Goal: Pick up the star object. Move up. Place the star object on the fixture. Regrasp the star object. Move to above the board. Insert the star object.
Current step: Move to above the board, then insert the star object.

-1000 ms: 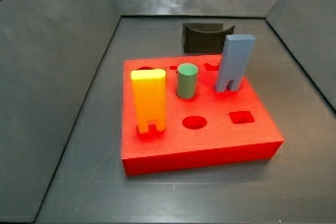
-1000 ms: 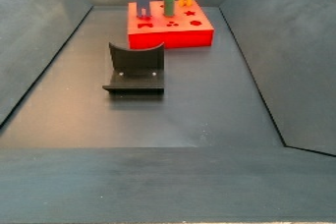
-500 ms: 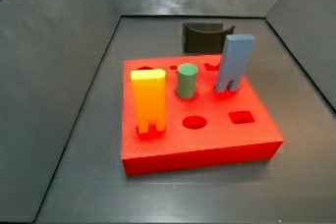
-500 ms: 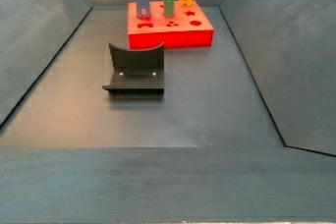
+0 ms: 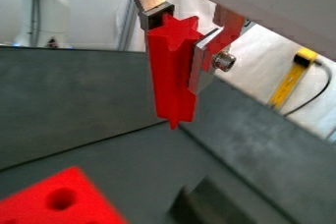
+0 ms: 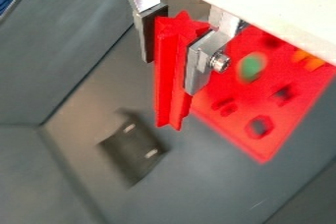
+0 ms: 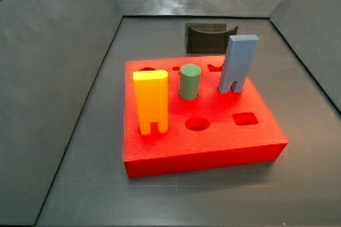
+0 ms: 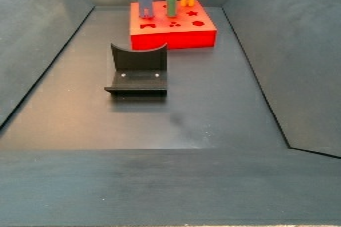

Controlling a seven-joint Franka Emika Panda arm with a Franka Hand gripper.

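The gripper is seen only in both wrist views; neither side view takes it in. There its two silver fingers are closed on the star object, a red peg with a ridged, star-shaped section, which is held clear of everything beneath it. The peg's long axis runs along the fingers, its upper end being clamped between the plates and its free end pointing away from the gripper toward the floor. In a wrist view the star object hangs over dark floor, with the board to one side of it and the fixture lower in the picture; how high the peg is held cannot be judged.

The side views supply what the wrist views lack. In a side view the board is shown whole, with an orange-yellow slotted peg at its near left, a green cylinder in the middle and a blue-grey slotted peg at the far right; round and square holes lie open along its near edge. The fixture stands just beyond the board there. In a side view from the opposite end, the fixture is nearer and the board farther.

In a wrist view only a corner of the board shows, the rest being cut off
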